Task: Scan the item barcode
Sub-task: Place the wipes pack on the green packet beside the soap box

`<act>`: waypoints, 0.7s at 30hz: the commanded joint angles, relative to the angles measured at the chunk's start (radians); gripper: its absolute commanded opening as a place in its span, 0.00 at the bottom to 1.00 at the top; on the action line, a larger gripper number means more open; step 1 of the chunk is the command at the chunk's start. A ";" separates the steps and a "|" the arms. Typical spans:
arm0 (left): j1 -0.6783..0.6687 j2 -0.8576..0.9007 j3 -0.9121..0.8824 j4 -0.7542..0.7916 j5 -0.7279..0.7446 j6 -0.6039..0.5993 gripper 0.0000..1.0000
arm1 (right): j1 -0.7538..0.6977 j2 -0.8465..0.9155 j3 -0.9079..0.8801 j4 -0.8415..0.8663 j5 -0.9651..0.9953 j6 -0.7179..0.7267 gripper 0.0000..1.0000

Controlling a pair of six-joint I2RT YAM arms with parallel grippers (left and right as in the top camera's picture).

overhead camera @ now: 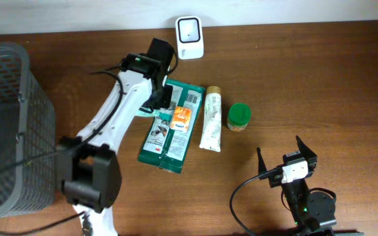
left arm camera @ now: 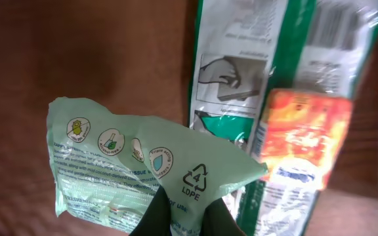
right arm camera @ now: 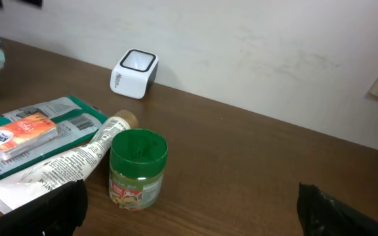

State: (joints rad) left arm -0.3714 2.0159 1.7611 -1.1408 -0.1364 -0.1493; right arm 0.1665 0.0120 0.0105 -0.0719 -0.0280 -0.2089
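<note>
My left gripper (left arm camera: 188, 219) is shut on a pale green plastic packet (left arm camera: 123, 164) with printed text and a recycling mark, pinching its lower edge between the dark fingers (left arm camera: 156, 216). Seen from overhead, this gripper (overhead camera: 161, 99) hangs over the left edge of the pile of items, and a bit of the packet (overhead camera: 147, 113) shows beside the arm. The white barcode scanner (overhead camera: 189, 29) stands at the table's far edge, just beyond the left gripper; its window (right arm camera: 135, 73) faces up. My right gripper (overhead camera: 287, 154) rests open and empty near the front right.
A dark green bag (overhead camera: 169, 141) lies flat with an orange box (overhead camera: 182, 119) on it. A white tube (overhead camera: 210, 118) and a green-lidded jar (overhead camera: 239, 117) sit to its right. A grey plastic basket (overhead camera: 2, 124) fills the left side.
</note>
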 commanded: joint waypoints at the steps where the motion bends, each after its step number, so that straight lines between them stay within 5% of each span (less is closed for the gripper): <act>1: 0.000 0.060 -0.001 0.003 0.026 0.005 0.00 | 0.005 -0.006 -0.005 -0.004 -0.010 0.011 0.98; 2: 0.000 0.060 -0.001 0.012 0.047 0.005 0.08 | 0.005 -0.006 -0.005 -0.003 -0.010 0.011 0.98; 4: 0.000 0.060 -0.001 0.031 0.064 0.005 0.43 | 0.005 -0.006 -0.005 -0.003 -0.010 0.011 0.98; 5: 0.000 0.060 -0.001 0.035 0.073 0.005 0.50 | 0.005 -0.006 -0.005 -0.003 -0.010 0.011 0.99; 13: 0.014 -0.067 0.180 -0.020 0.072 0.006 0.55 | 0.005 -0.006 -0.005 -0.004 -0.010 0.011 0.98; 15: 0.032 -0.119 0.208 -0.017 0.072 0.006 0.63 | 0.005 -0.006 -0.005 -0.003 -0.010 0.011 0.98; 17: 0.064 -0.172 0.217 -0.006 0.072 0.006 0.87 | 0.005 -0.006 -0.005 -0.003 -0.010 0.011 0.99; 21: 0.156 -0.214 0.217 -0.001 0.103 0.153 0.90 | 0.005 -0.006 -0.005 -0.003 -0.010 0.011 0.98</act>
State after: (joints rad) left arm -0.2756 1.8172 1.9697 -1.1427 -0.0677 -0.1276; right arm 0.1665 0.0120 0.0105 -0.0719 -0.0280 -0.2089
